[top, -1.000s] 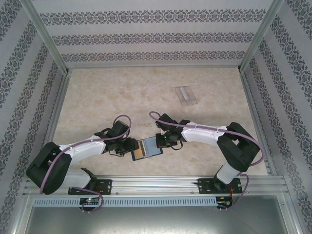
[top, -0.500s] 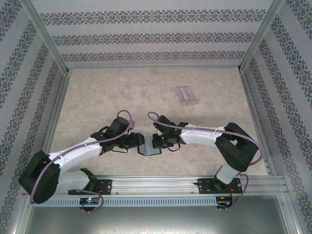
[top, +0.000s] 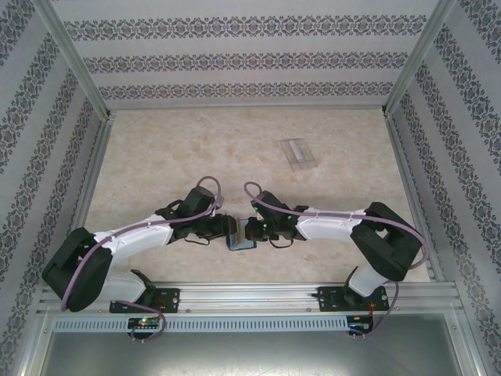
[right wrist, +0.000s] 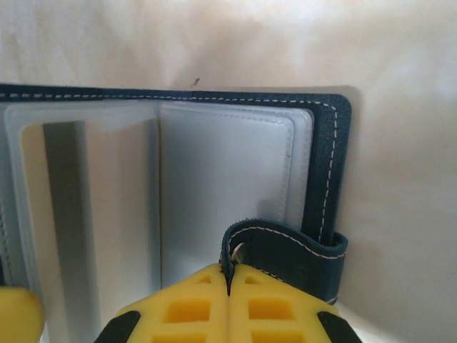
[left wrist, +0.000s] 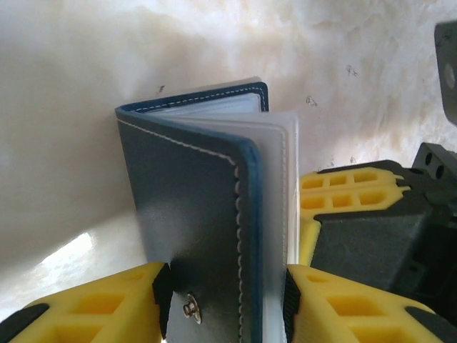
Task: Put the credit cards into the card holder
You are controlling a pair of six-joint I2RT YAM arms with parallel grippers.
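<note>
The dark navy card holder stands half-folded on the table between my two grippers. My left gripper is part open around the card holder, one pad on the outer cover by the snap stud, the other on the clear sleeves. My right gripper is shut on the clasp tab, which curls over from the holder's right edge. The right sleeve facing the right wrist camera looks pale and blank. A credit card with a dark stripe shows in the left sleeve. From above, the left gripper and right gripper nearly touch.
A transparent plastic case lies at the back right of the marbled table. Patterned walls with metal posts close in three sides. A rail with both arm bases runs along the near edge.
The card holder lay open and flat a second ago; now its left cover is folded up toward the right. My left gripper moved right with the cover. The right gripper kept its hold on the tab.
</note>
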